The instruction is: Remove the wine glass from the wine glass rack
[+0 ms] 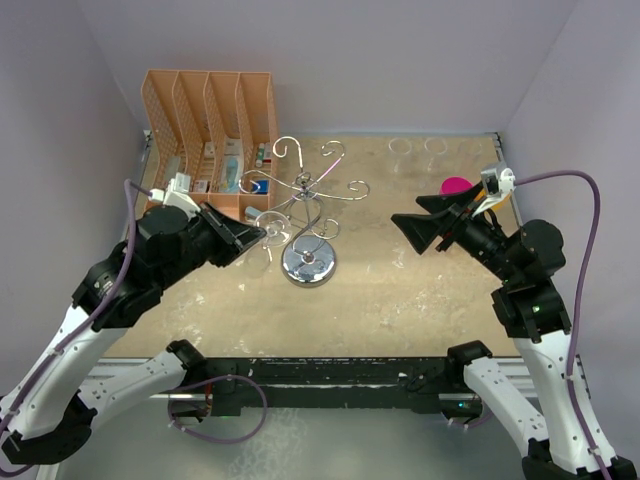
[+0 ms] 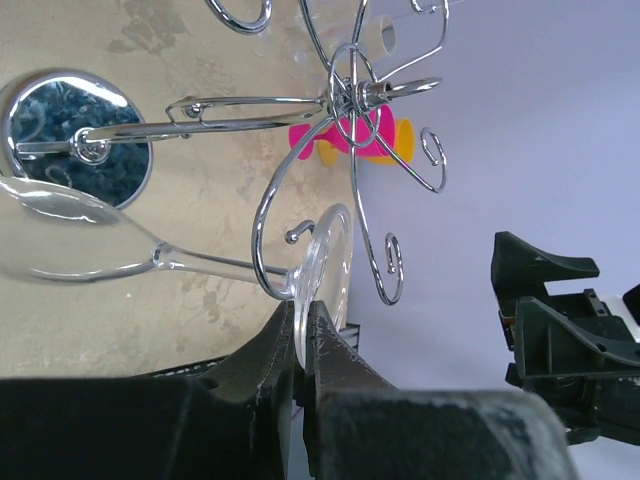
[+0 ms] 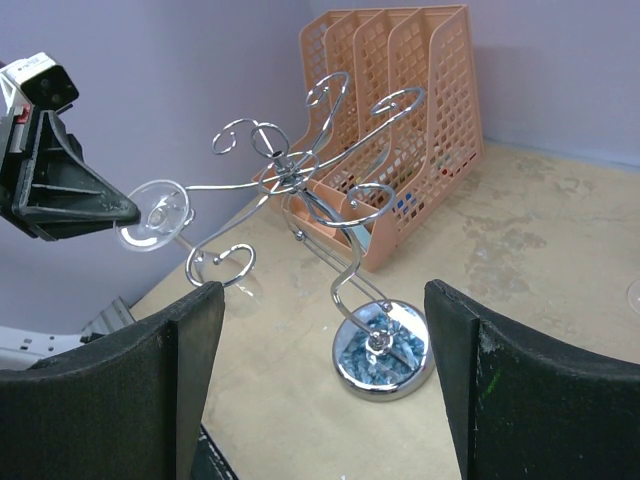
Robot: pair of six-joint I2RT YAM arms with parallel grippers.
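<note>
You've got the glass point(image 2: 330, 250) still on the rack point(image 1: 309, 262). Its stem is threaded through the curl of a lower arm on the rack's left side, with the foot outside the curl. It hangs tilted: the foot is up and out toward your left arm, and the bowl is lower, nearer the rack's stem. Your left gripper point(image 2: 303, 325) is pinching the foot's rim, fingers pressed tight on the edge of the clear disc. The right wrist view agrees, showing a black fingertip meeting the disc. You can't tell whether the stem presses on the wire or just passes through.

The rack stands upright on its round chrome base, left of centre on the table point(image 1: 400, 300), with curled arms fanning from a hub at the top.

Your right gripper point(image 1: 405, 230) is spread wide and holds nothing. It hovers over the table well right of the rack and points at it. In its wrist view the rack shows between its fingers point(image 3: 180, 380).

The orange organizer point(image 1: 210, 130) is at the back-left corner, just behind the rack, with small items in its slots. A pink object point(image 1: 455, 185) sits near the table's right edge, behind the right gripper. The left wrist view shows a yellow bit beside it. Two faint clear rings point(image 1: 400, 147) lie at the far edge, too faint to identify.
</note>
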